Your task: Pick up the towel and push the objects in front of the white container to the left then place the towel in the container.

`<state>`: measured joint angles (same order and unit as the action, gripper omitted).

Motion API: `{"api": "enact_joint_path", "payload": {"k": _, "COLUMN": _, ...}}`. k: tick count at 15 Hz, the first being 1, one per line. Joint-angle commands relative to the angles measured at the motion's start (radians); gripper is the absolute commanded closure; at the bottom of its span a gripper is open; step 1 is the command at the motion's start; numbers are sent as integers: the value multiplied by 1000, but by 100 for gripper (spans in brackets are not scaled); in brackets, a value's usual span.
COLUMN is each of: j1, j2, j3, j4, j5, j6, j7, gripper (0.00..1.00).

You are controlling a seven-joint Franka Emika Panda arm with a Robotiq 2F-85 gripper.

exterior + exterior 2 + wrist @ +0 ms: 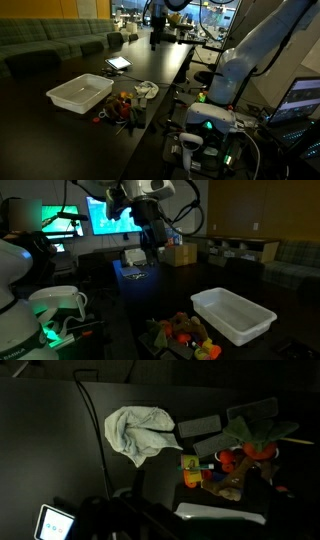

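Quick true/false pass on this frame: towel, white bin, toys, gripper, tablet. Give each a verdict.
1. The towel lies crumpled on the table. True.
2. The towel is already inside the white bin. False: the bin looks empty in both exterior views, and the towel lies outside it, near the toys.
3. The toys sit in a cluster close beside the bin. True.
4. The gripper is down on the table, clamped on the towel. False: it hangs well above the table, open and holding nothing.
5. The tablet has its screen lit. True.
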<state>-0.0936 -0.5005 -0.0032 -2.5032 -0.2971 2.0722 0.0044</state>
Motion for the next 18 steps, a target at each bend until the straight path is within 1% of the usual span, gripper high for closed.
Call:
{"api": "enact_joint_path", "payload": {"k": 1, "j1": -41, "j2": 152, "j3": -38, "j4": 5, "j5": -73, "j6": 237, "j7": 26, "gripper": 0}}
{"api": "enact_joint_path", "payload": {"k": 4, "j1": -94, "j2": 278, "j3": -66, "j4": -6, "j5": -164, "j6": 486, "j7": 43, "gripper": 0}}
{"api": "enact_joint_path", "payload": {"k": 6, "j1": -134, "j2": 384, "j3": -87, "j4": 6, "j5": -232, "j6": 625, "j7": 68, "gripper": 0}}
{"api": "enact_joint_path", "payload": {"k": 8, "j1": -162, "j2": 481, "j3": -117, "j4": 30, "j5": -269, "j6": 709, "j7": 79, "gripper": 0}}
{"api": "enact_joint_path", "payload": {"k": 11, "j1": -171, "j2": 626, "j3": -177, "j4": 73, "j5": -298, "j6": 775, "j7": 102, "gripper": 0}}
{"api": "enact_joint_path", "payload": {"k": 13, "j1": -159, "j2": 722, "j3": -216, "j4": 111, "j5": -248, "j6": 794, "j7": 68, "gripper": 0}}
{"api": "enact_joint_path", "payload": {"k": 16, "j1": -149, "j2": 865, "j3": -249, "j4": 182, "j5": -160, "j6": 811, "j7": 51, "gripper": 0}}
{"api": "enact_joint_path", "payload": {"k": 18, "j1": -175, "j2": 953, "j3": -224, "j4": 234, "j5": -44, "j6": 806, "j7": 7, "gripper": 0}}
